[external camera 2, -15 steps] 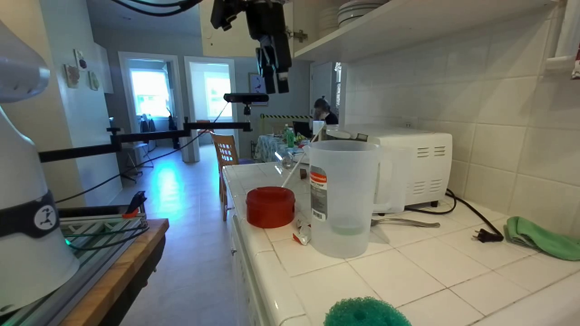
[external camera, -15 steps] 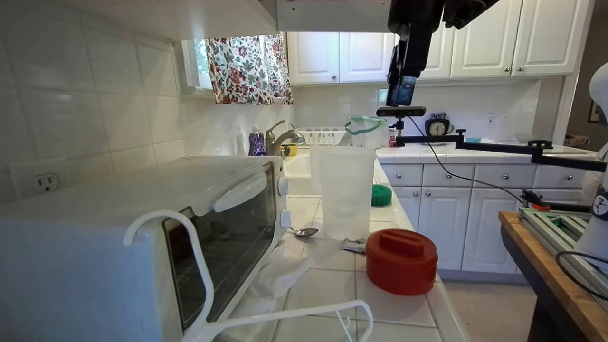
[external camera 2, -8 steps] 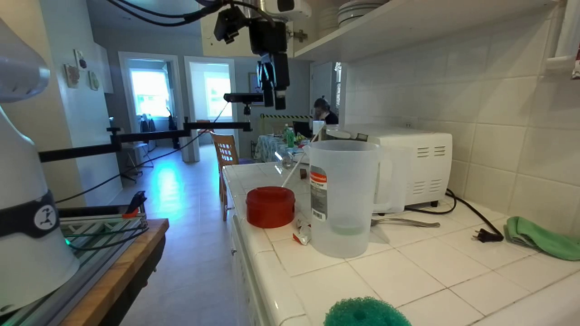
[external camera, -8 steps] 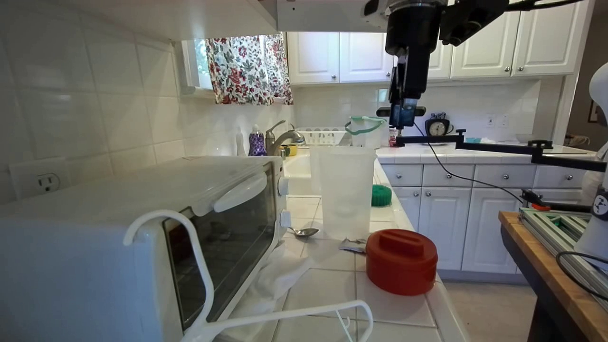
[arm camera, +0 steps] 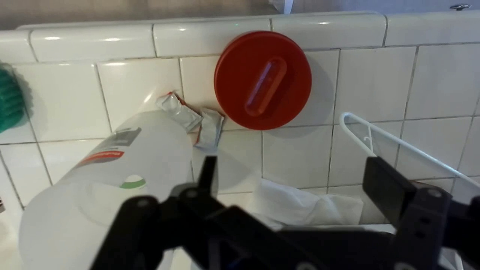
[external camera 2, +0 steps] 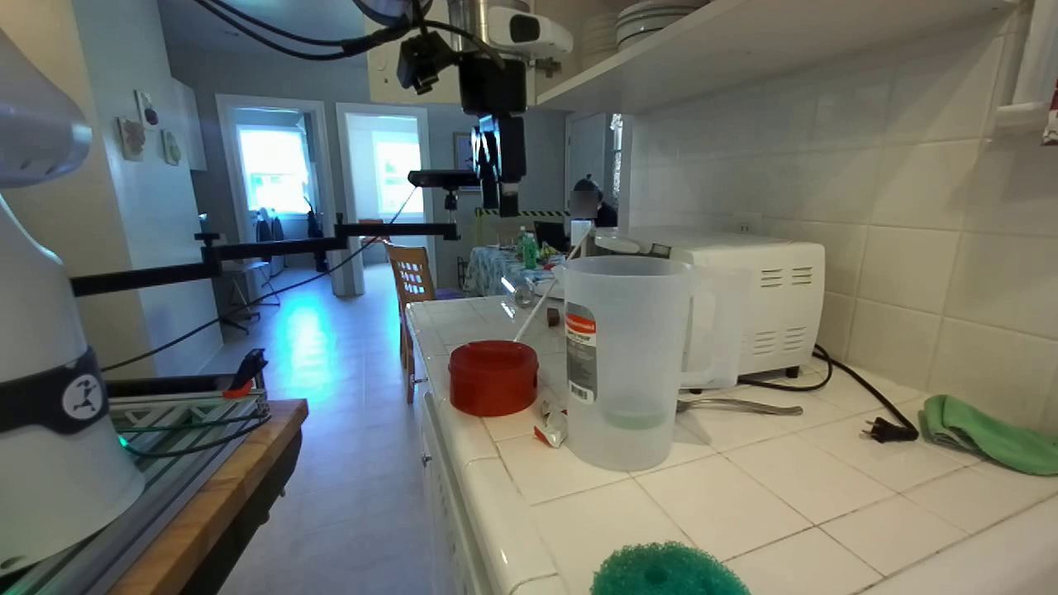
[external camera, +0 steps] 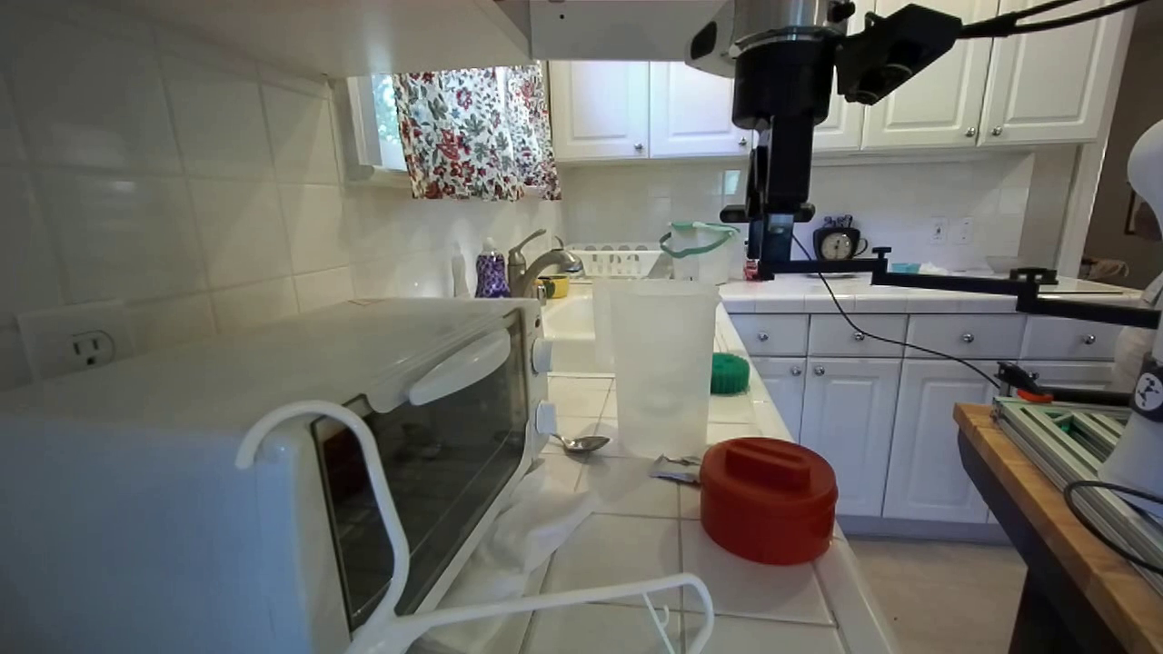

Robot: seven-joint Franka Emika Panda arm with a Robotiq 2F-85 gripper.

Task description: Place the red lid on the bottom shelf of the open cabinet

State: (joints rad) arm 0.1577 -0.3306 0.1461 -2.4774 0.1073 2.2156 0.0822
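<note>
The red lid (external camera: 768, 500) is round and thick with a raised bar on top. It sits on the white tiled counter by the front edge, also in an exterior view (external camera 2: 493, 378). In the wrist view the lid (arm camera: 263, 80) lies beyond the fingertips, its bar running diagonally. My gripper (external camera: 772, 263) points down, high above the counter, also in an exterior view (external camera 2: 500, 207). In the wrist view the gripper (arm camera: 292, 168) has its fingers wide apart with nothing between them. The open cabinet's pale underside (external camera 2: 793, 58) is overhead, also in an exterior view (external camera: 363, 32); stacked plates show on its shelf.
A clear plastic pitcher (external camera 2: 620, 364) stands beside the lid, with torn wrappers (arm camera: 208, 129) between. A white toaster oven (external camera: 227, 454) is by the wall. A white hanger (external camera: 545, 599), spoon (external camera: 584, 443) and green scrubber (external camera 2: 669, 570) lie on the counter.
My gripper has come down in both exterior views and now hangs more upright, with more of the wrist showing. The lid and the counter items have not moved.
</note>
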